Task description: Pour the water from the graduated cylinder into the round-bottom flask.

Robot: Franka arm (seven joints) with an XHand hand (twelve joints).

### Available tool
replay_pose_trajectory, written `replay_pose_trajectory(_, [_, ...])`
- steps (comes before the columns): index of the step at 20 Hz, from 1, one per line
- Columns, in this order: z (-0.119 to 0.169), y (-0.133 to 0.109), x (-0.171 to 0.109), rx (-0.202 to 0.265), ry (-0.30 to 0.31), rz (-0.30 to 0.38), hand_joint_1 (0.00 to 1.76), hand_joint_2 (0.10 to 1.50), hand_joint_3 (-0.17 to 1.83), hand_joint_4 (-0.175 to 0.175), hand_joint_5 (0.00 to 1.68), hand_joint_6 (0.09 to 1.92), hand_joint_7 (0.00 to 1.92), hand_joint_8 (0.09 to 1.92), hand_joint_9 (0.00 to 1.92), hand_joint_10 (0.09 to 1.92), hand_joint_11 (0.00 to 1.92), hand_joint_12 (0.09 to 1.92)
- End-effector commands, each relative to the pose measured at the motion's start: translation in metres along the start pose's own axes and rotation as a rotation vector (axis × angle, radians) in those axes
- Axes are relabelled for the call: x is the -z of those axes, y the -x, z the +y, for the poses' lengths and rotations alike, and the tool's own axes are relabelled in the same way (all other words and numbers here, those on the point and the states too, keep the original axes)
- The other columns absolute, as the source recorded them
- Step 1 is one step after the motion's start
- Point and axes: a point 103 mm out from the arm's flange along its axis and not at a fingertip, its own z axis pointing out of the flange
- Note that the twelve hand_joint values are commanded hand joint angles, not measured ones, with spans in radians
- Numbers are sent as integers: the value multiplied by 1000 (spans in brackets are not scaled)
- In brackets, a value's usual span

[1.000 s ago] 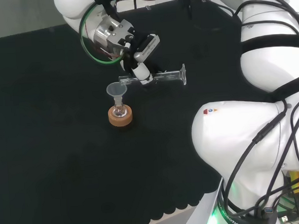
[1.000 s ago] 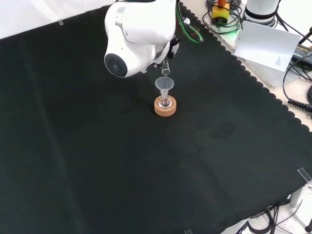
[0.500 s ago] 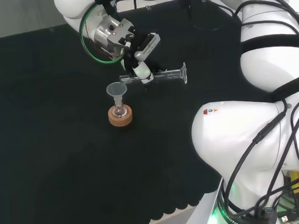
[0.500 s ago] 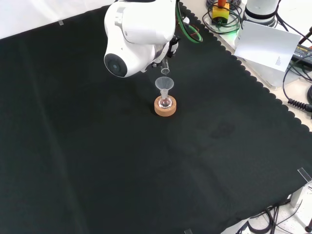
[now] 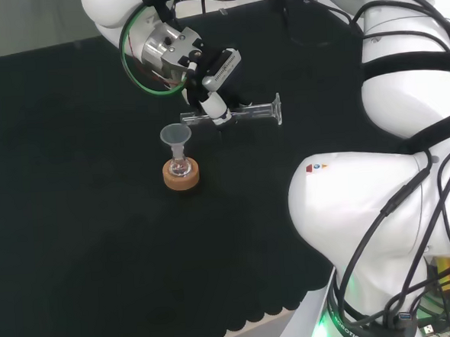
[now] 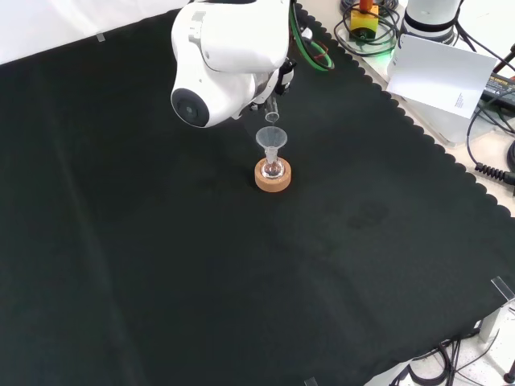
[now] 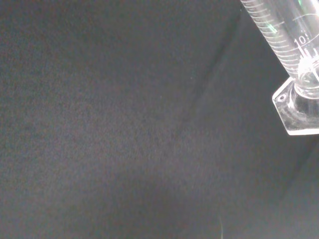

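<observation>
In the head view a clear graduated cylinder (image 5: 241, 114) lies nearly level in the air, its mouth at the left just above and right of a clear funnel (image 5: 176, 136). My hand (image 5: 215, 106) is shut on the cylinder's middle, and the hexagonal foot (image 5: 276, 109) points right. The funnel sits in a small round-bottom flask (image 5: 181, 168) on a cork ring (image 5: 181, 176). From the front, the cylinder's mouth (image 6: 273, 117) hangs just above the funnel (image 6: 272, 140), flask (image 6: 272, 168) and cork ring (image 6: 273, 178). Up close, the wrist view catches the cylinder's scale (image 7: 279, 30) and foot (image 7: 299, 107) against black cloth.
The arm's white links (image 5: 393, 166) stand at the right of the head view, and a white link with a grey cap (image 6: 225, 64) stands before the hand in the front view. The cloth's scalloped edge (image 6: 426, 137), cables and a white sheet (image 6: 441, 76) lie at the front view's right.
The hand has held still and kept the cylinder nearly level, its mouth still just above the funnel. The flask and cork ring have stayed put.
</observation>
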Motion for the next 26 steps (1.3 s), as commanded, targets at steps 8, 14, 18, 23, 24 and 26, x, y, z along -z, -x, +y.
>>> replay_pose_trajectory(8, [3,-16,9,24,50,4,1249,1145,-1,-175,906,1100,939,1096,1440,87,1204,779])
replay_pose_trajectory(14, [5,-17,5,70,137,56,1249,1145,-1,-175,906,1099,939,1095,1440,87,1203,777])
replay_pose_trajectory(18, [4,-11,2,91,200,94,1249,1145,0,-175,906,1099,939,1096,1440,87,1203,775])
replay_pose_trajectory(23, [4,8,-4,148,325,211,1249,1145,0,-175,906,1100,939,1096,1440,87,1202,774])
replay_pose_trajectory(24, [4,11,-5,159,348,228,1249,1145,0,-175,905,1100,939,1096,1441,87,1201,773])
replay_pose_trajectory(26, [4,16,-7,185,390,263,1249,1145,0,-175,905,1100,939,1097,1441,87,1200,773])
